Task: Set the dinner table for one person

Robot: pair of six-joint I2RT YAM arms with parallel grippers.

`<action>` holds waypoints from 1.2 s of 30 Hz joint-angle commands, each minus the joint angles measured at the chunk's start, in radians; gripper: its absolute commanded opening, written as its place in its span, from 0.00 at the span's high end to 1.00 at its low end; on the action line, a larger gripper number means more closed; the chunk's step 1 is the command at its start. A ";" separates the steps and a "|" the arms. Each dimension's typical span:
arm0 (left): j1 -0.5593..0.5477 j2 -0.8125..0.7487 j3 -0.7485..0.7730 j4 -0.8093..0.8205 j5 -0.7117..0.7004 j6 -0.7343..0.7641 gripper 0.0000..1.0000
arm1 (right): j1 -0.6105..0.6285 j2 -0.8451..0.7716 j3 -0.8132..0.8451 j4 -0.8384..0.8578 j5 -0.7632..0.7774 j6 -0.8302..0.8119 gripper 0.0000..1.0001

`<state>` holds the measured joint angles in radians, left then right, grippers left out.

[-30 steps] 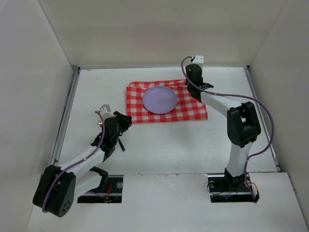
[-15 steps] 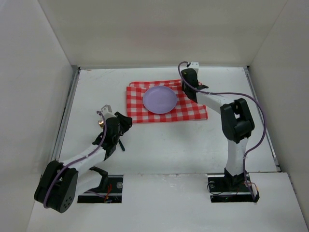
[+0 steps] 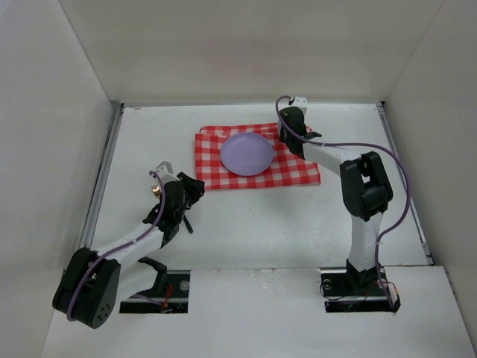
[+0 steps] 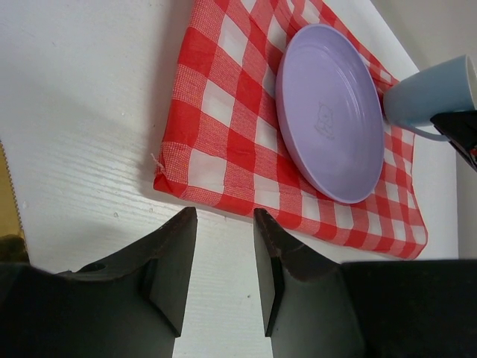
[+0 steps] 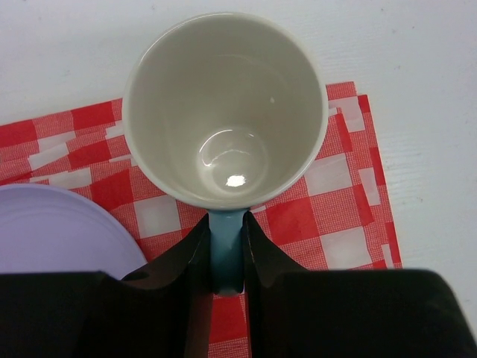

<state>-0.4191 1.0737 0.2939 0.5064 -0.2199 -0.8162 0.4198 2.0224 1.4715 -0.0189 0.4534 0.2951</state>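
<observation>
Lilac plate [image 4: 328, 119] mid checked cloth [image 4: 223, 104]; blue mug [image 5: 223, 112] beside, in R gripper [image 5: 223, 227].

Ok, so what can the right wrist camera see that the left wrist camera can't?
Only the right wrist view looks down inside the mug: it is empty, and the right gripper is shut on its blue handle. Only the left wrist view shows the mug's blue outside, almost the whole purple plate, and the open, empty left gripper. Both show the mug, the plate, the checked cloth and the white table.
</observation>
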 commanded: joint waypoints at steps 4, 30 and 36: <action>-0.004 -0.015 0.004 0.047 -0.030 0.003 0.66 | -0.005 -0.010 -0.013 0.112 -0.001 0.013 0.81; -0.027 -0.235 0.183 -0.662 -0.304 0.095 0.65 | 0.004 -0.611 -0.466 0.140 -0.074 0.099 0.28; -0.111 -0.158 0.194 -0.830 -0.360 0.060 0.67 | 0.061 -0.823 -0.739 0.186 -0.102 0.271 0.84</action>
<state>-0.4915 0.8875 0.4496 -0.1696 -0.5228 -0.7536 0.4515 1.2530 0.8078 0.1204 0.3805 0.4641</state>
